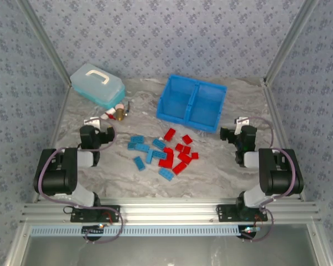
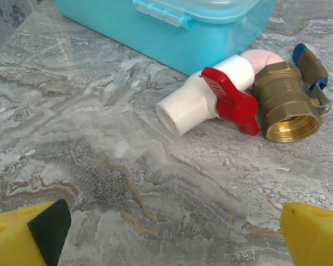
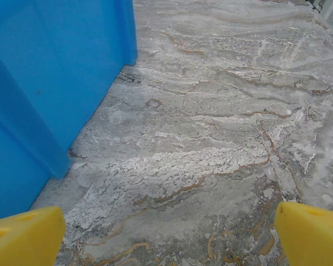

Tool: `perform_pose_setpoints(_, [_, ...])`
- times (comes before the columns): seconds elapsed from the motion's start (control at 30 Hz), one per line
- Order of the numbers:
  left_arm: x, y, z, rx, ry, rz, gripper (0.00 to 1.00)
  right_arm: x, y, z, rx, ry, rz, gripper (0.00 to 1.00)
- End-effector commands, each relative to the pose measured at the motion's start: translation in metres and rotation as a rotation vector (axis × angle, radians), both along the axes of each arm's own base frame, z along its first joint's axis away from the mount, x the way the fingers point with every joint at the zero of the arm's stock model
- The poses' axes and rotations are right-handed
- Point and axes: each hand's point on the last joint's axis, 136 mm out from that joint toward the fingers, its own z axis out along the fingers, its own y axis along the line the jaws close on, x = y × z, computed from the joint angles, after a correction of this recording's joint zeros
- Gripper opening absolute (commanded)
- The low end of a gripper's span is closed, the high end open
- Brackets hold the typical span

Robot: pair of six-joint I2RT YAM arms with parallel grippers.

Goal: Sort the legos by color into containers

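Several blue legos (image 1: 141, 147) and several red legos (image 1: 180, 154) lie scattered mid-table, blue mostly to the left and red to the right. Behind them stands the bright blue bin of containers (image 1: 177, 117), two compartments split by a centre divider, with nothing showing inside. My left gripper (image 1: 98, 134) hovers left of the pile, open and empty (image 2: 172, 238). My right gripper (image 1: 237, 133) hovers right of the pile near the bin's near right corner, open with bare table between its yellow fingers (image 3: 166, 238). One bin wall (image 3: 44, 83) fills the left of the right wrist view.
A pale blue lidded box (image 1: 97, 84) sits at the back left. Just in front of it lie a white valve with a red handle (image 2: 202, 102) and a brass valve (image 2: 286, 102), ahead of my left gripper. Patterned walls and metal posts enclose the table.
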Motion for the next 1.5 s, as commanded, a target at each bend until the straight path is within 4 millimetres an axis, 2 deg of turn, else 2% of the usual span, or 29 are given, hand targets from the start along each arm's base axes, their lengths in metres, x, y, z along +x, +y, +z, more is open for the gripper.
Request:
perform_pose_setpoints(0.0, [0.008, -0.001, 0.017, 0.008, -0.063, -0.017, 0.99, 0.006, 0.000, 0.011, 0.002, -0.037, 0.003, 1.00])
perform_pose_setpoints(0.43, [0.008, -0.002, 0.018, 0.007, -0.064, -0.018, 0.99, 0.006, -0.001, 0.012, 0.023, -0.038, 0.013, 1.00])
perform_pose_setpoints(0.5, [0.008, -0.001, 0.018, 0.006, -0.063, -0.015, 0.99, 0.008, 0.000, 0.018, 0.020, -0.033, 0.012, 1.00])
perform_pose_setpoints(0.57, [0.008, -0.001, 0.017, 0.008, -0.063, -0.016, 0.99, 0.011, 0.000, 0.038, 0.023, 0.013, 0.014, 1.00])
perform_pose_setpoints(0.63, [0.010, -0.002, 0.021, 0.007, -0.071, -0.016, 0.99, 0.012, -0.008, 0.077, 0.064, -0.001, -0.057, 1.00])
perform_pose_setpoints(0.7, [0.009, -0.001, 0.031, 0.017, -0.042, -0.011, 0.99, 0.007, -0.021, 0.117, 0.148, -0.015, -0.179, 1.00])
perform_pose_setpoints(0.77, [0.005, -0.002, 0.049, 0.050, -0.043, 0.017, 0.99, -0.011, -0.027, 0.144, 0.252, 0.083, -0.296, 0.99])
perform_pose_setpoints(0.8, [0.001, -0.006, 0.063, 0.074, -0.053, 0.021, 0.99, -0.020, -0.018, 0.157, 0.308, 0.130, -0.294, 1.00])
perform_pose_setpoints(0.87, [-0.007, -0.017, 0.096, 0.083, -0.080, 0.034, 0.99, -0.029, 0.017, 0.181, 0.324, 0.172, -0.181, 1.00])
perform_pose_setpoints(0.93, [-0.014, -0.030, 0.132, 0.006, -0.103, 0.037, 0.99, -0.041, 0.061, 0.195, 0.279, 0.209, -0.033, 1.00])
perform_pose_setpoints(1.0, [-0.022, -0.053, 0.159, -0.068, -0.103, -0.030, 0.99, -0.056, 0.103, 0.198, 0.207, 0.279, 0.101, 1.00])
perform_pose_setpoints(1.1, [-0.042, -0.100, 0.184, -0.116, -0.042, -0.196, 0.99, -0.082, 0.157, 0.170, 0.148, 0.445, 0.265, 1.00])
perform_pose_setpoints(1.2, [-0.074, -0.145, 0.179, -0.111, 0.120, -0.376, 0.99, -0.104, 0.193, 0.126, 0.057, 0.608, 0.355, 1.00])
perform_pose_setpoints(1.27, [-0.103, -0.171, 0.168, -0.098, 0.233, -0.521, 0.99, -0.110, 0.211, 0.102, 0.042, 0.660, 0.417, 1.00])
perform_pose_setpoints(1.33, [-0.130, -0.188, 0.157, -0.077, 0.314, -0.630, 0.99, -0.109, 0.215, 0.077, 0.067, 0.711, 0.440, 1.00])
perform_pose_setpoints(1.47, [-0.175, -0.213, 0.151, -0.054, 0.339, -0.837, 0.99, -0.084, 0.212, 0.046, 0.085, 0.742, 0.436, 0.93])
